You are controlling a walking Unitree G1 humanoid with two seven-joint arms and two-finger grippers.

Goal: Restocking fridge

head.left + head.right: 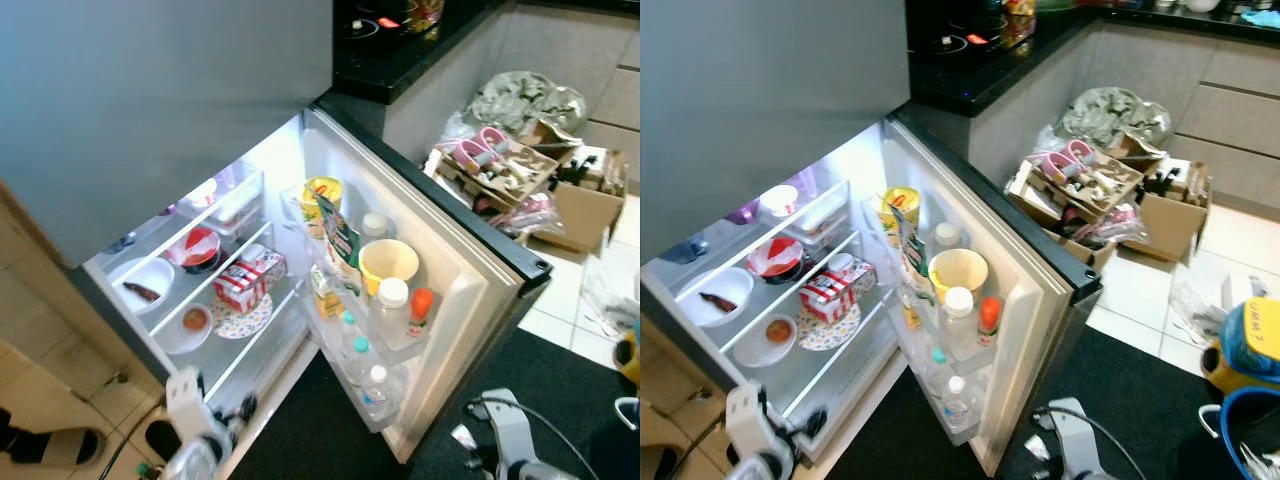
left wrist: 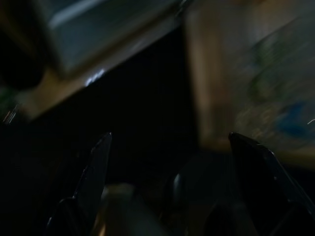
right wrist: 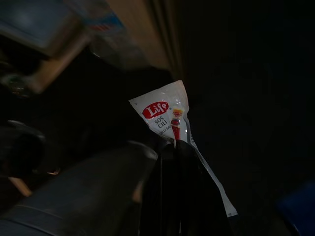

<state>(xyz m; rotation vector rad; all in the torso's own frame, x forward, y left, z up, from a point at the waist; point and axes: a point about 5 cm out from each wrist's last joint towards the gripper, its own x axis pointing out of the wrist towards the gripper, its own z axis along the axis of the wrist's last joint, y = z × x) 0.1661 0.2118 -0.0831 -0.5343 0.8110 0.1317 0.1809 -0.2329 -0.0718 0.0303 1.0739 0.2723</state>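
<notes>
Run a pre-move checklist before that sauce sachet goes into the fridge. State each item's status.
1. Sachet held: ok. The right end effector is shut on the chilli sauce sachet, pinched near its middle.
2. Fridge door open: ok, swung wide.
3. Free spot in the door rack: not ok. The yellow cup, white-capped bottle and orange-capped bottle crowd it.
4. Free spot on the shelves: ok. Bare glass shows on the shelf below the red-and-white carton.
5. Left end effector: ok, open and holding nothing.
6. Right arm's path to the fridge: cannot tell.
</notes>
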